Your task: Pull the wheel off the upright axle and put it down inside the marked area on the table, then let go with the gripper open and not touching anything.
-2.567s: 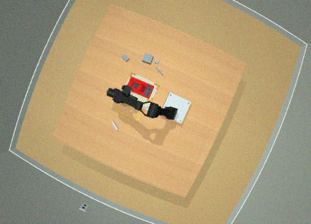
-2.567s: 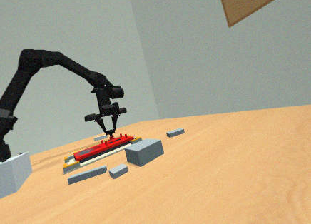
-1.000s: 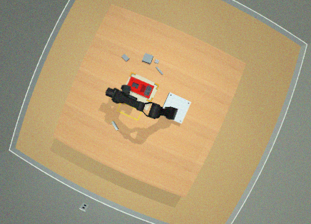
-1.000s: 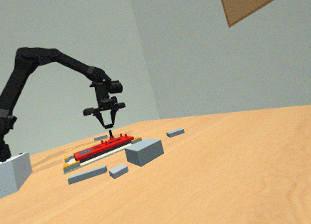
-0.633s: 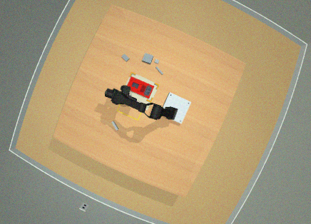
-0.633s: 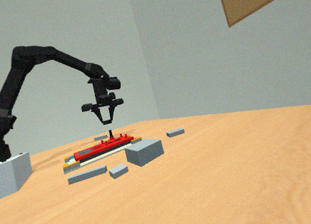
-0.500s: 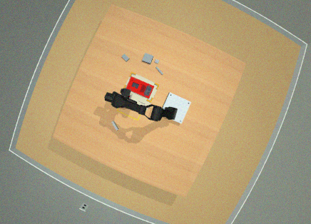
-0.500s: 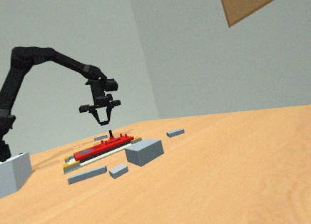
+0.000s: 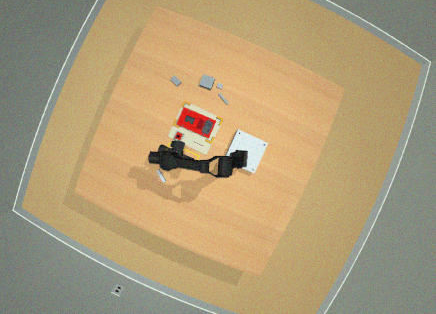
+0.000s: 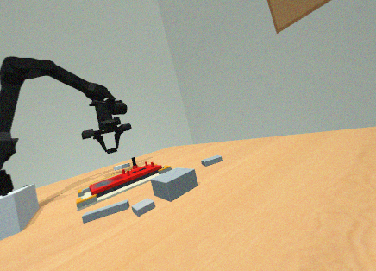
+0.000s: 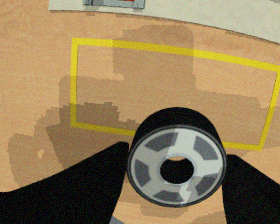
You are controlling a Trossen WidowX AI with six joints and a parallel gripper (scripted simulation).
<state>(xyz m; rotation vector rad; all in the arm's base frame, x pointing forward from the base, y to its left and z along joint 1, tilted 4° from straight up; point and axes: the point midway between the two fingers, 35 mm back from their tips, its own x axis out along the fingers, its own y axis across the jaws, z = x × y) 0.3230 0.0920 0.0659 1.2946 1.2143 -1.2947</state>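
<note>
Matte black jointed arm, black pincer, grey base block.

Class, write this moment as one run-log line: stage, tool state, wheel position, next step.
stage: carrying | tool: shut on wheel | wheel: off axle, held above yellow marked area | next: lower, release
</note>
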